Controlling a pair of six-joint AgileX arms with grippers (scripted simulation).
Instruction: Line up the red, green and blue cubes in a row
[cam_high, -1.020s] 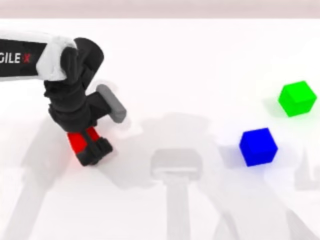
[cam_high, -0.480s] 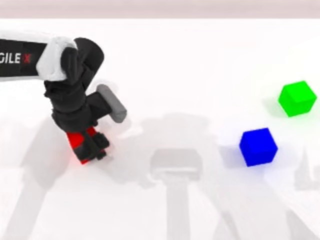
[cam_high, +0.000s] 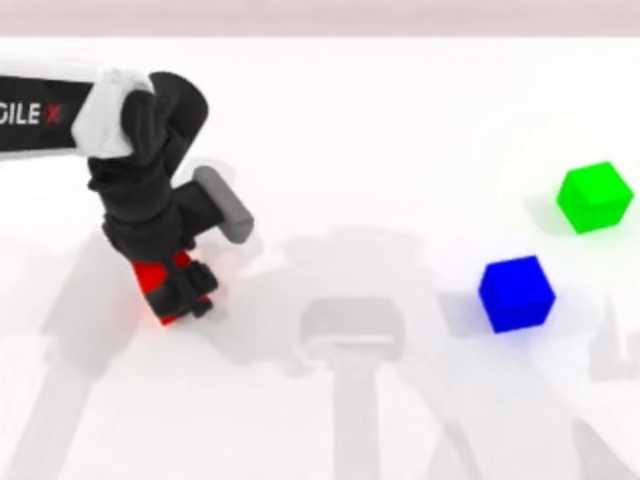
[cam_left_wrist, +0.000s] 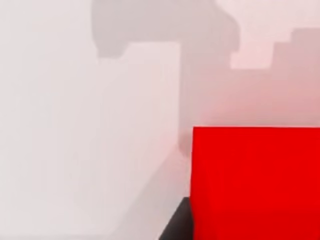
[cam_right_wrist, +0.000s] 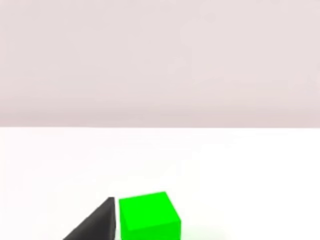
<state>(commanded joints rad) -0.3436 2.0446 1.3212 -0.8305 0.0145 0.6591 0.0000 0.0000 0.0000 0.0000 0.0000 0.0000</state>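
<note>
Here the left arm reaches in from the top view's left edge, its dark wrist bent down over the small, matte, bright red cube (cam_high: 152, 278) on the white table (cam_high: 400, 120). The left gripper (cam_high: 180, 290) has its black fingers (cam_high: 192, 290) drawn in against the sides of that cube, so that only a strip of red shows between and beside them; it has hold of the cube, with the jaws closed as far as the cube allows. The left wrist view is filled on one side by a flat red face (cam_left_wrist: 255, 182), very close to the camera, with a dark sliver of finger at its lower corner.

Taking the red cube as the landmark, the small matte bright blue cube (cam_high: 516, 293) sits well apart from it, toward the table's right side and at about the same depth. The small matte bright green cube (cam_high: 595, 197) lies farther right again and farther toward the back edge, near the blue cube but not touching it.

The right arm is out of the top view. Its wrist camera shows the green cube (cam_right_wrist: 149, 216) with a dark finger tip just beside it; I cannot tell how wide that gripper stands.
</note>
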